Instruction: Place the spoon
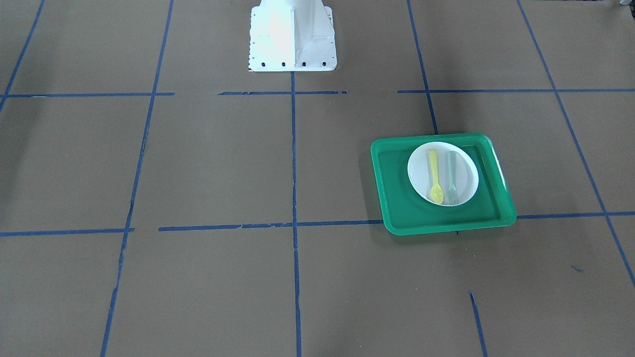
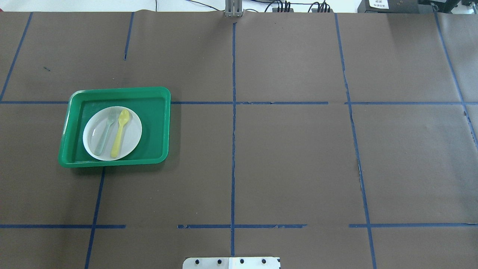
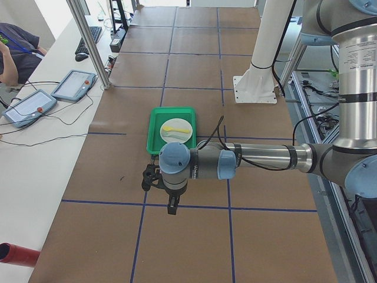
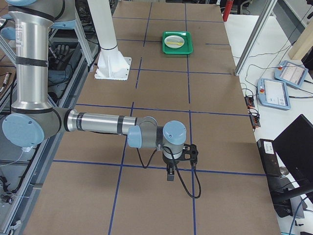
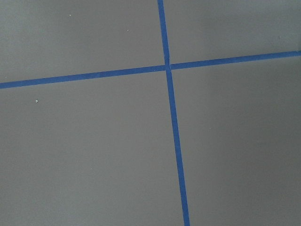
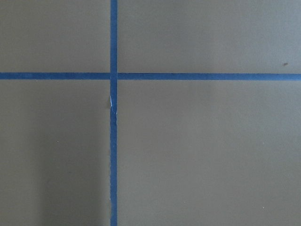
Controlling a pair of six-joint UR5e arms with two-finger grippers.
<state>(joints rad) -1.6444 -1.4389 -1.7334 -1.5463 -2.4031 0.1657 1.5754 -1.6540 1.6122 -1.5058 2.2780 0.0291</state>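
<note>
The spoon (image 2: 120,132) lies on the white plate (image 2: 133,129) beside the fork (image 2: 104,132), in the green tray (image 2: 157,123) near the table's left end. The left gripper (image 3: 171,206) and right gripper (image 4: 169,175) hang well away from the tray. I can't tell whether they are clenched or released.

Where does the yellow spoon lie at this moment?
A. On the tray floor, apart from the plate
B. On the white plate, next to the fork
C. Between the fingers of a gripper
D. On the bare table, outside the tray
B: the overhead view shows the spoon lying on the white plate alongside the fork, and the plate sits inside the green tray.
</note>
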